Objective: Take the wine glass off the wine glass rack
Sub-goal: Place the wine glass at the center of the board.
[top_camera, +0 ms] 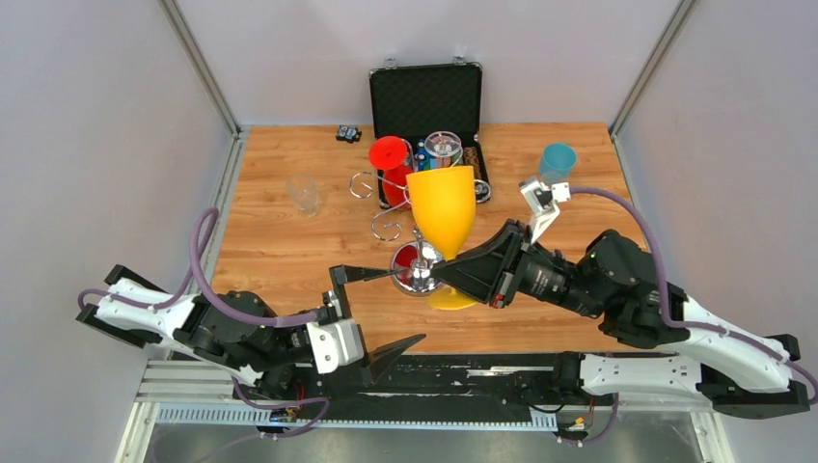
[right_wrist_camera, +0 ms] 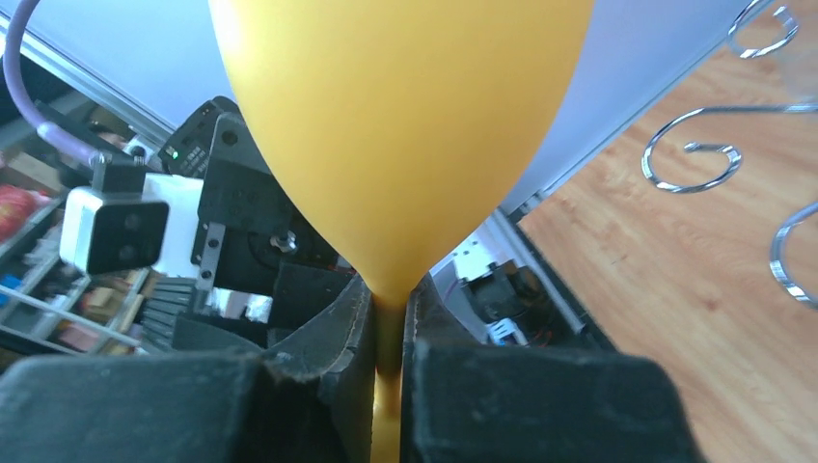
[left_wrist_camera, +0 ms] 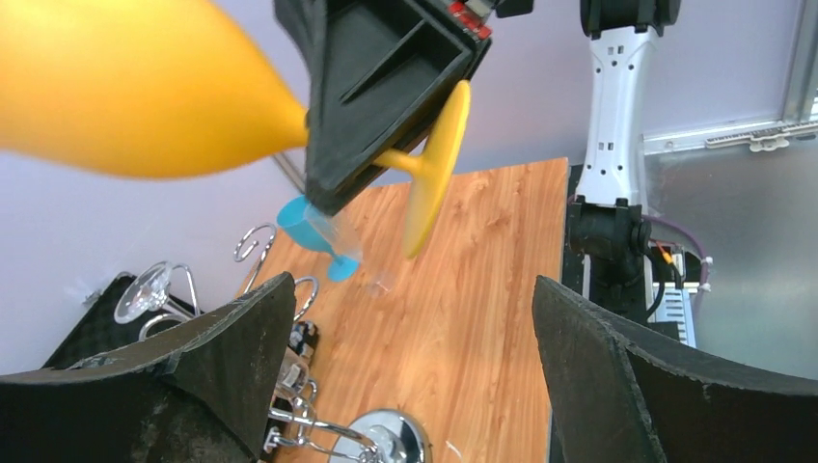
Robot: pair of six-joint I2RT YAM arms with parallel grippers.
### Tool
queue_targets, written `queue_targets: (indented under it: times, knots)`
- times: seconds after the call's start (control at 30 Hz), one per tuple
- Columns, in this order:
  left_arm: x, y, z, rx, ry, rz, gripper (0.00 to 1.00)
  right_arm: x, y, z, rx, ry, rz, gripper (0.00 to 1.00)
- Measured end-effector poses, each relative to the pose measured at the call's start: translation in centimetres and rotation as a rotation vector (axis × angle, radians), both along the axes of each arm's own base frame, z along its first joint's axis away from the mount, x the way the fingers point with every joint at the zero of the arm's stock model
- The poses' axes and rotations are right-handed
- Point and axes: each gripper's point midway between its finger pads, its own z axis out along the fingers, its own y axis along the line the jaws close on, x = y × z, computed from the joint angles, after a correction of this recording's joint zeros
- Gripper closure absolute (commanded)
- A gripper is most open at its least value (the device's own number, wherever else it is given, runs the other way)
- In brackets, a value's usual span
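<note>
Yellow glass (top_camera: 443,207) stem sits clamped in your right gripper (right_wrist_camera: 389,333), left gripper (left_wrist_camera: 410,285) open; swinging could clip the rack (top_camera: 415,277).

Yellow wine glass (left_wrist_camera: 145,92) tilted, stem pinched in right gripper (left_wrist_camera: 338,145) — left gripper (left_wrist_camera: 410,289) gaping below, empty.

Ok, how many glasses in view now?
6: yellow glass in the right gripper, red glass and clear glass on the rack, blue glass and another clear glass back right, clear tumbler back left. Others may hide behind the yellow one.
</note>
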Motion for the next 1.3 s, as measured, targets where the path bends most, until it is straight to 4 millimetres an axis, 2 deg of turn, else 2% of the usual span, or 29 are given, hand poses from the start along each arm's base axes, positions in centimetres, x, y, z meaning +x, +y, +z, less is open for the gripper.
queue_targets:
  times: [0.27, 0.4, 0.6, 0.87, 1.13, 1.3]
  knots:
    - [0.9, 0.6, 0.6, -0.036, 0.047, 0.051, 0.0, 1.1, -3.2, 0.3, -0.036, -0.198, -0.093, 1.0]
    - [1.5, 0.5, 0.5, -0.031, 0.078, 0.082, 0.0, 2.1, -4.3, -0.2, -0.095, -0.312, -0.155, 1.0]
    - [4.4, 0.9, 2.5, -0.062, 0.189, 0.166, 0.0, 4.1, -4.3, -2.2, -0.244, -0.476, -0.229, 1.0]
    - [5.8, 2.0, 3.9, -0.098, 0.306, 0.164, 0.0, 6.6, -3.4, -5.1, -0.465, -0.703, -0.275, 1.0]
    - [7.7, 3.1, 5.2, -0.129, 0.423, 0.179, 0.0, 8.4, -4.6, -5.4, -0.61, -0.925, -0.33, 1.0]
    - [8.9, 3.8, 5.7, -0.145, 0.49, 0.197, 0.0, 9.0, -5.2, -6.5, -0.693, -1.054, -0.341, 1.0]
